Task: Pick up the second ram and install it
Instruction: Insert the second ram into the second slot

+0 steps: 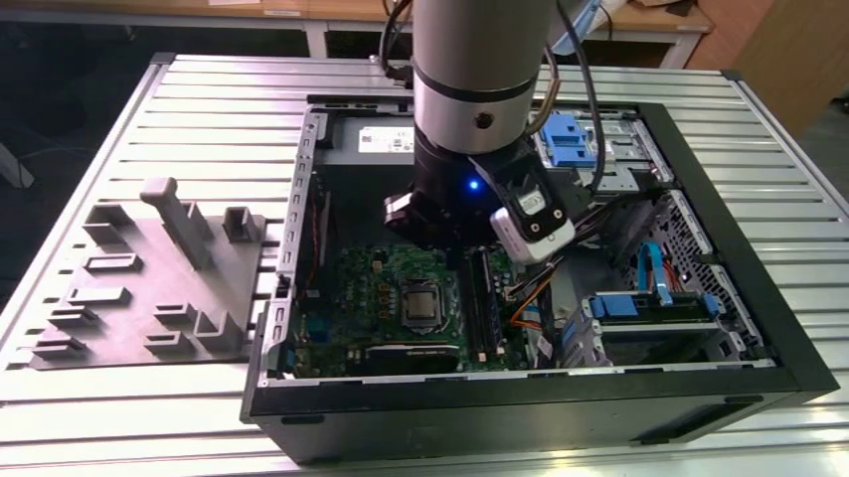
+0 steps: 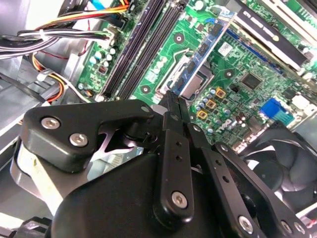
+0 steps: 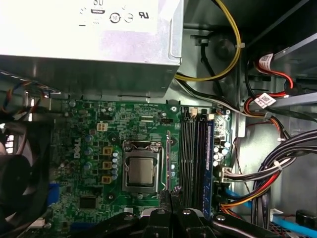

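In both wrist views my gripper (image 2: 173, 101) (image 3: 171, 194) is shut on the second ram (image 2: 204, 48). The ram is a narrow blue-green board with black chips, and it sticks out beyond the fingertips. The first wrist view shows it edge-on as a thin strip (image 3: 168, 158). It hangs above the motherboard (image 3: 89, 148), over the edge of the processor socket (image 3: 141, 171), beside the black memory slots (image 3: 192, 158) (image 2: 141, 49) and not in them. A blue strip (image 3: 209, 163) runs along the outermost slot. In the exterior view the arm's wrist (image 1: 458, 209) stands over the open computer case (image 1: 743, 298).
A grey moulded parts tray (image 1: 146, 288) lies on the slatted table at the exterior view's left. Bundled cables (image 3: 277, 168) and drive cages (image 1: 650, 308) crowd the side of the case beyond the slots. A fan (image 2: 282, 148) and the power supply (image 3: 89, 29) border the board.
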You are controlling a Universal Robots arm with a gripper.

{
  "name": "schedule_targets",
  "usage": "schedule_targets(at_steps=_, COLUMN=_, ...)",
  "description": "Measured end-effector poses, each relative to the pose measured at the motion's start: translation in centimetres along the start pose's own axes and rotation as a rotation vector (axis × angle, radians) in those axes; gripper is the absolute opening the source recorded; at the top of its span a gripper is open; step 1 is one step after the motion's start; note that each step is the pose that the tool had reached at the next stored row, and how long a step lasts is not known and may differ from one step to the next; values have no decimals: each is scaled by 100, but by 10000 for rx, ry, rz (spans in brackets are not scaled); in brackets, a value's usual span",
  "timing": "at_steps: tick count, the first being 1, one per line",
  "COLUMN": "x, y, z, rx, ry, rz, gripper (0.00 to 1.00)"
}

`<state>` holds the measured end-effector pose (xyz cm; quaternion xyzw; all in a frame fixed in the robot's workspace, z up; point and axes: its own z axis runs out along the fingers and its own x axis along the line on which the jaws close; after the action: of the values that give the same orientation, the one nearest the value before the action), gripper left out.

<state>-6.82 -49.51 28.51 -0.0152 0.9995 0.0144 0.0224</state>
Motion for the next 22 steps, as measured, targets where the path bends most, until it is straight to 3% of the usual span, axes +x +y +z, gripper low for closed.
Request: schedule_targets(at_steps=22, x=-309, y=-14, z=169, rx=-20, ry=-1, rz=10, gripper=12)
